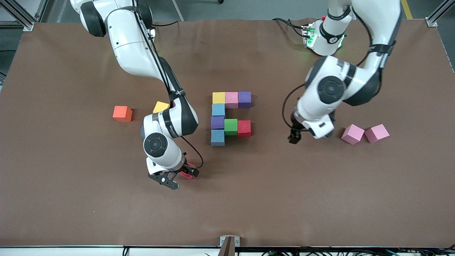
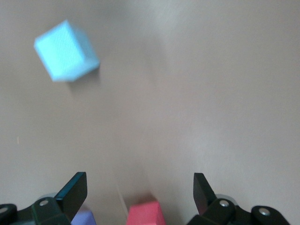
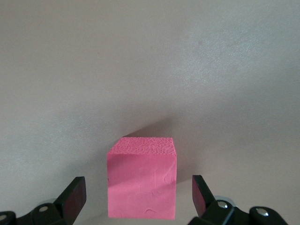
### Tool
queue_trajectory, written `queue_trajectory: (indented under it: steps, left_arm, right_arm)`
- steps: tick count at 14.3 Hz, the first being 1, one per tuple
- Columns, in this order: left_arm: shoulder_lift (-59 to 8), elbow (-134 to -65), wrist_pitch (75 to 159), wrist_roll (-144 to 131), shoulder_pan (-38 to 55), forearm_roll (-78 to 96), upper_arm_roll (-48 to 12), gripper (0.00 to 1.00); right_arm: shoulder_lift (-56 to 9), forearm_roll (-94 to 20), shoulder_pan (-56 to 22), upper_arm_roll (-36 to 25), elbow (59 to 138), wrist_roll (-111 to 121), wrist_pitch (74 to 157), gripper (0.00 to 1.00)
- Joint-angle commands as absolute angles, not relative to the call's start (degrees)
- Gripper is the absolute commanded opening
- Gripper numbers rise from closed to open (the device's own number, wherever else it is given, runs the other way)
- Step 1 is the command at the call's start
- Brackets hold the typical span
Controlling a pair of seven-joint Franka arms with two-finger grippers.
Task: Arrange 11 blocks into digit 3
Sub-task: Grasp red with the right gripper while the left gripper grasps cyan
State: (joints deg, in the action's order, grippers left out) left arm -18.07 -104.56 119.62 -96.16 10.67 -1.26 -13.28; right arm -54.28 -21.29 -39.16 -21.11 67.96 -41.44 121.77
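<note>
1. The right arm is reaching down toward the bench, its tool point(image 1: 177, 176) hanging low with fingers spread wide.
2. The left arm is bending down, its tool point(image 1: 294, 137) also gaping, fingers apart.

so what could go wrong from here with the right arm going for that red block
1. The right gripper has its fingers open above the red block but not closed; the block sits roughly centred between them, but drifting sideways on the way down may knock it.
2. The partly built digit is tightly packed; setting another block against it could nudge the red one at its edge.
3. The left gripper hangs open on the far side of the digit, clear of the approach.
</note>
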Motion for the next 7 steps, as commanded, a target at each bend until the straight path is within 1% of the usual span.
queue_trajectory:
  steps: [1,4,5,6,7]
  left_arm:
    - [-16.7,-107.04,119.35,-84.08,6.96,-5.35,-13.8,1.0]
    - [-17.22,-108.28,120.15,-71.84,4.05,-8.34,-13.8,1.0]
    - [-17.49,-108.98,120.23,-67.63,3.35,-9.65,-13.89,1.0]
    - [-17.4,-109.94,120.67,-63.5,2.9,-10.71,-13.8,1.0]
    - [-17.05,-111.6,121.8,-59.89,1.94,-11.51,-13.89,1.0]
  right_arm:
    - [-55.1,-19.25,-39.72,-20.66,67.15,-43.24,121.81,1.0]
    - [-55.46,-18.63,-40.34,-20.65,68.11,-43.59,123.22,1.0]
    - [-55.46,-18.63,-40.25,-20.57,68.12,-43.59,123.22,0.98]
    - [-55.46,-18.72,-40.34,-20.57,68.38,-43.51,123.22,0.94]
    - [-55.46,-18.63,-40.25,-20.57,68.38,-43.42,123.14,0.8]
